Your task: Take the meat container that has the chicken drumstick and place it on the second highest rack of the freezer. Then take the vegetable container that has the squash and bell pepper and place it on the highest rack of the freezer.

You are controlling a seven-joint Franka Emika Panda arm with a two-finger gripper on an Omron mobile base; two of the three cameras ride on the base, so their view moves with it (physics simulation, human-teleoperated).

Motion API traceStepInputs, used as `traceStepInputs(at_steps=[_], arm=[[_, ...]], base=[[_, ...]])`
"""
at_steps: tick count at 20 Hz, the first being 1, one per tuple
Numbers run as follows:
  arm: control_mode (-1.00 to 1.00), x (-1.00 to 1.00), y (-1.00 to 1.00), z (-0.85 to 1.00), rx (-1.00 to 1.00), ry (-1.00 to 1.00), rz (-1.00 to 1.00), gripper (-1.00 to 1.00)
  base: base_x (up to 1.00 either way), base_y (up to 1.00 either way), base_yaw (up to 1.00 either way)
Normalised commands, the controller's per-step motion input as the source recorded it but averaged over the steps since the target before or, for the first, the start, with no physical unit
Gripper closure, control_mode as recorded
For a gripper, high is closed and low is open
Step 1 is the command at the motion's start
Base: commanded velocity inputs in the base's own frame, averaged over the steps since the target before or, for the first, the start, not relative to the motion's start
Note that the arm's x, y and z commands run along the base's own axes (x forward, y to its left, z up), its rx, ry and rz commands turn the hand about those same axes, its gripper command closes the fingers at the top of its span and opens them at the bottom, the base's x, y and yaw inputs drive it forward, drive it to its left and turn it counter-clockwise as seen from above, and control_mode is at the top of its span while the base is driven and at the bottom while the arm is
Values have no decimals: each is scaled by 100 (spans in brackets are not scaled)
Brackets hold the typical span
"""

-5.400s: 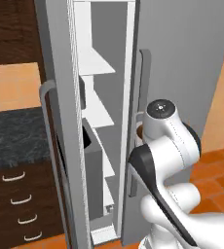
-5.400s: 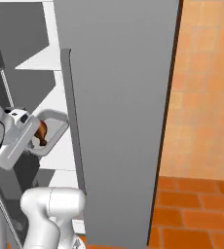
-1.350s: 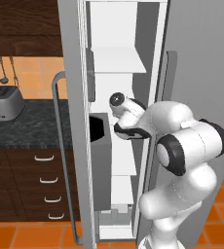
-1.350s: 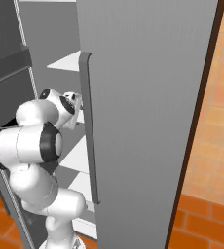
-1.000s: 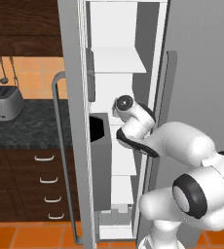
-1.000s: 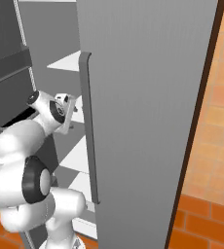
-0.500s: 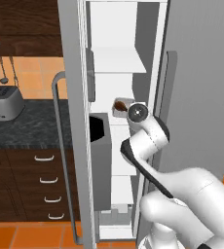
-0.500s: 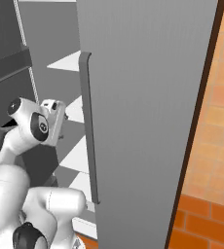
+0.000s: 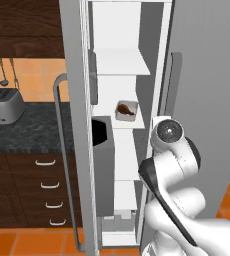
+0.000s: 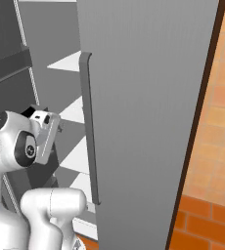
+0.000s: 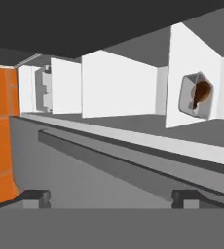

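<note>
Withdrawn now, jaws spread and empty — meat container [image 9: 126,110] sits on the freezer [image 9: 202,75] shelf, chicken drumstick [image 9: 125,109] inside.

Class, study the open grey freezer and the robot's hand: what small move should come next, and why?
Probably draw the hand back out of the tall grey freezer. The small grey meat container with the brown chicken drumstick already sits on a white rack, apart from the hand, whose fingertips stand spread and empty. That would free the arm for the vegetable container.
</note>
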Motion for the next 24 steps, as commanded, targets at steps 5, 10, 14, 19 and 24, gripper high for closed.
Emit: traceStepInputs(at_steps=[5, 10, 14, 19, 24], arm=[[-100, -29, 0, -31, 1, 3, 0, -100], [100, -15, 0, -11, 0, 0, 0, -100], [100, 0, 0, 0, 0, 0, 0, -100], [100, 0, 0, 0, 0, 0, 0, -100], [100, 0, 0, 0, 0, 0, 0, -100]], base=[[0, 0, 0], [-80, -25, 14], [-74, -82, 39], [-26, -51, 56], [-40, -4, 68]])
